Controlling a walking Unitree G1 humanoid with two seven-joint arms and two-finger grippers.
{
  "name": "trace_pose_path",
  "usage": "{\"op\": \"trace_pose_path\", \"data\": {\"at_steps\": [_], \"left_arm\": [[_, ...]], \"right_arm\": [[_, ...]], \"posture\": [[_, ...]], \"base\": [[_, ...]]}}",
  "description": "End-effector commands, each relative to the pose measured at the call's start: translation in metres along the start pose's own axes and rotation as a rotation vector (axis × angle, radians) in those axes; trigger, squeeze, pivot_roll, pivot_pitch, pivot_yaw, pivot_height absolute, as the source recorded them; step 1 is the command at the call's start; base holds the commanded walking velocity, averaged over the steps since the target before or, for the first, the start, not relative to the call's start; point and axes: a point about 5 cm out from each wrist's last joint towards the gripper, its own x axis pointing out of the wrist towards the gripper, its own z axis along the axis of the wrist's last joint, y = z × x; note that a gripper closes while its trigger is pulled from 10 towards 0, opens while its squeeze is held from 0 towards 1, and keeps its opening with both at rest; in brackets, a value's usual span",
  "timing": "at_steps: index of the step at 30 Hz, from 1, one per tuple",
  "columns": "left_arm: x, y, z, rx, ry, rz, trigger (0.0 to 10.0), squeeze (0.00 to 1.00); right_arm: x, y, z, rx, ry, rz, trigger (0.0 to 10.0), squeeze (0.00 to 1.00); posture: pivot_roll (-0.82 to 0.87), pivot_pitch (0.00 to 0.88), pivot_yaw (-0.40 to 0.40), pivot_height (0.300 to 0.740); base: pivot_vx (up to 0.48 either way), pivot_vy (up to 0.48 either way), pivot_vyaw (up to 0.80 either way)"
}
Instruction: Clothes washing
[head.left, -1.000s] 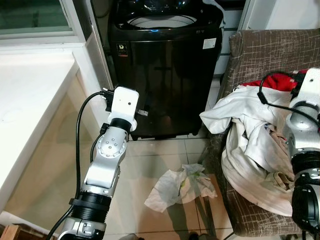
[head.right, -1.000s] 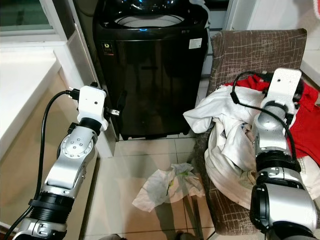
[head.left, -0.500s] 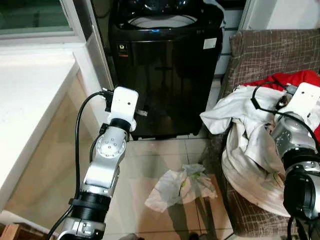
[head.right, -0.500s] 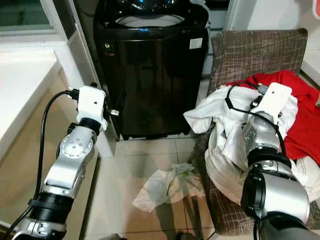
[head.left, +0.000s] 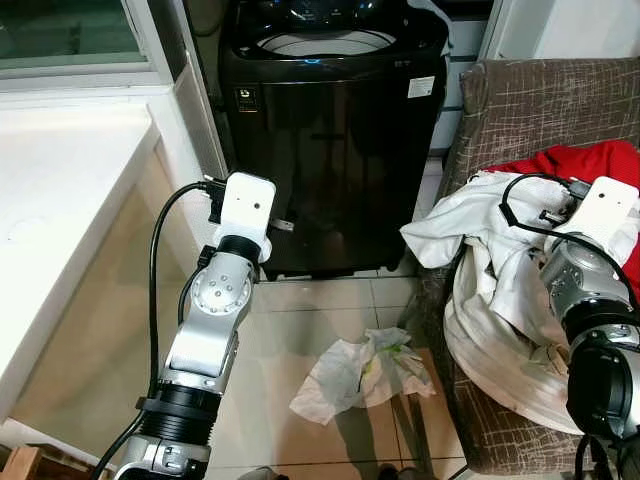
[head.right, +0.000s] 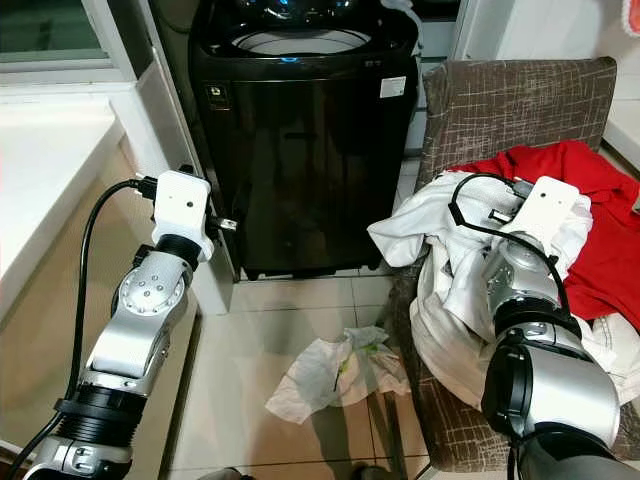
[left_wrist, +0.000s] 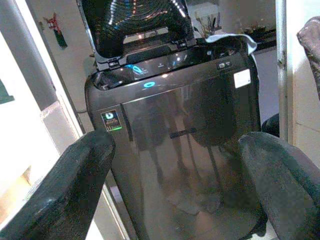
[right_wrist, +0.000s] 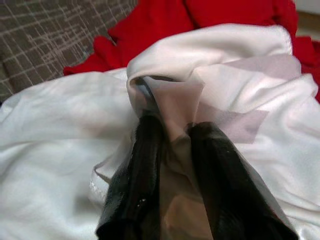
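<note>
Tiled floor (head.left: 300, 345), pale, glossy. White counter (head.left: 60, 200) along the 9 o'clock side, window frame above it. Black top-load washing machine (head.left: 335, 130) at 12 o'clock, lid up, drum rim visible; small white cloth draped at its far corner.

Brown patterned armchair (head.right: 520, 100) at 3 o'clock, heaped with laundry: white garment (head.right: 440, 260) spilling over the seat front, red garment (head.right: 580, 200) behind and beside it. Crumpled white cloth (head.left: 360, 370) on the floor at 6 o'clock, between machine and chair, lying in the walking path.

Left gripper (left_wrist: 175, 165) raised facing the washer front, fingers spread wide, nothing between them.

Right gripper (right_wrist: 175, 145) down in the chair pile, fingers pinched on a fold of the white garment; thin fabric bunches between the fingers, red garment just beyond.
</note>
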Motion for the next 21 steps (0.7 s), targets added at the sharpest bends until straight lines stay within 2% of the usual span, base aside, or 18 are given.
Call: {"op": "trace_pose_path", "data": {"at_steps": [1,7,8,11,15,19,20,21], "left_arm": [[-0.001,0.002,0.001,0.009,0.002,0.005,10.0,0.00],[-0.002,0.002,0.001,0.010,0.003,0.004,10.0,0.00],[-0.002,0.003,0.001,0.011,0.002,0.007,10.0,0.00],[-0.001,0.004,0.001,0.012,0.002,0.008,10.0,0.00],[-0.001,0.004,0.002,0.015,-0.001,0.006,10.0,0.00],[0.000,0.004,0.002,0.017,-0.004,0.007,10.0,0.00],[0.001,0.005,0.002,0.018,-0.004,0.008,10.0,0.00],[0.001,0.006,0.003,0.020,-0.006,0.009,10.0,0.00]], "right_arm": [[-0.001,0.006,0.002,-0.032,-0.025,0.032,0.0,0.00],[-0.002,0.015,0.009,-0.066,-0.083,0.068,0.0,0.00],[-0.003,0.019,0.017,-0.090,-0.132,0.086,0.0,0.00],[-0.004,0.025,0.023,-0.113,-0.165,0.113,0.0,0.00],[-0.004,0.026,0.020,-0.081,-0.130,0.121,0.0,0.00],[-0.004,0.032,0.030,-0.055,-0.160,0.140,0.0,0.00],[-0.005,0.037,0.040,-0.046,-0.202,0.162,0.0,0.00],[-0.013,0.058,0.078,-0.018,-0.362,0.256,0.0,0.00]], "posture": [[0.05,0.039,0.054,0.740],[0.05,0.039,0.054,0.740],[0.06,0.039,0.054,0.740],[0.06,0.036,0.053,0.740],[0.06,0.031,0.051,0.740],[0.06,0.019,0.048,0.740],[0.06,0.014,0.048,0.740],[0.06,0.008,0.049,0.740]], "base": [[0.000,0.000,0.00],[0.000,0.000,0.00],[0.000,0.000,0.00],[0.000,0.000,0.00],[0.000,0.000,0.00],[0.000,0.000,0.00],[0.000,0.000,0.00],[0.000,0.000,0.00]]}}
